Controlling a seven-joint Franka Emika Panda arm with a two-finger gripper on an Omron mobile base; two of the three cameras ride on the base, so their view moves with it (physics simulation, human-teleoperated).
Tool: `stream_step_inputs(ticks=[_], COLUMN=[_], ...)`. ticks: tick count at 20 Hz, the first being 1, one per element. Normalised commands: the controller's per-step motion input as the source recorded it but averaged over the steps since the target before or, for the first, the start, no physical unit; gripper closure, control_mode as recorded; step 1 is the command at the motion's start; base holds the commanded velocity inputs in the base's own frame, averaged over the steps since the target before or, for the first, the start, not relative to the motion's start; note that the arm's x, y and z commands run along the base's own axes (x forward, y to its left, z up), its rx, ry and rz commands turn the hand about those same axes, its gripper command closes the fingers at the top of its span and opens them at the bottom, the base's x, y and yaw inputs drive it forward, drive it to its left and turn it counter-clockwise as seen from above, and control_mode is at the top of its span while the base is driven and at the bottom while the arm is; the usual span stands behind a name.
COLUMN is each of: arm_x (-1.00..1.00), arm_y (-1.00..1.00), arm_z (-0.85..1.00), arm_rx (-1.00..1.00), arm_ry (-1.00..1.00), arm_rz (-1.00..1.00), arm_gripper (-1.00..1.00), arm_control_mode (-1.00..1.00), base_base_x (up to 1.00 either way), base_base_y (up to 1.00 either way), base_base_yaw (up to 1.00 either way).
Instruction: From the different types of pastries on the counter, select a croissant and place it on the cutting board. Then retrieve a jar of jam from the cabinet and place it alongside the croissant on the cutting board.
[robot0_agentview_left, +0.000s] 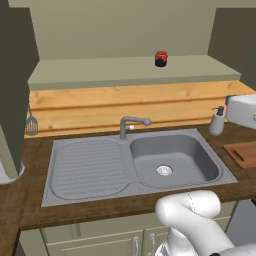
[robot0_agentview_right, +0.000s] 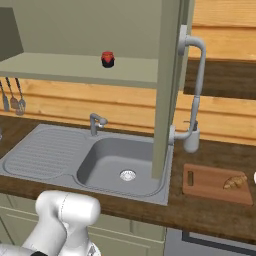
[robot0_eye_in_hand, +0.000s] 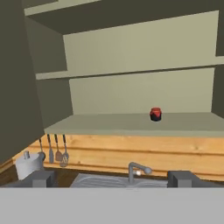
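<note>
Where the right base view shows the croissant on the cutting board, the left crops it.

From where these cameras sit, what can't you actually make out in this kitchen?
- Cutting board: the left base view's right edge cuts it off.
- Croissant: cropped out of the left base view.
- Jar of jam: far off on the cabinet shelf; any label is unreadable.
- Pincer: only its tips show in the hand view.
</note>
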Motion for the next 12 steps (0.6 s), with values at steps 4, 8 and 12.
stream_step_inputs(ticks=[4, 8, 12], arm_x=[0.46, 0.38, 0.05], arm_y=[-0.57, -0.69, -0.15], arm_z=[0.04, 0.02, 0.00], arm_rx=[0.00, 0.00, 0.00], arm_ry=[0.00, 0.00, 0.00], arm_rz=[0.00, 0.00, 0.00], arm_gripper=[-1.00, -1.00, -1.00], arm_control_mode=[-1.00, -1.00, -1.00], base_base_x=[0.00, 0.00, 0.00], base_base_y=[0.00, 0.00, 0.00], base_base_yaw=[0.00, 0.00, 0.00])
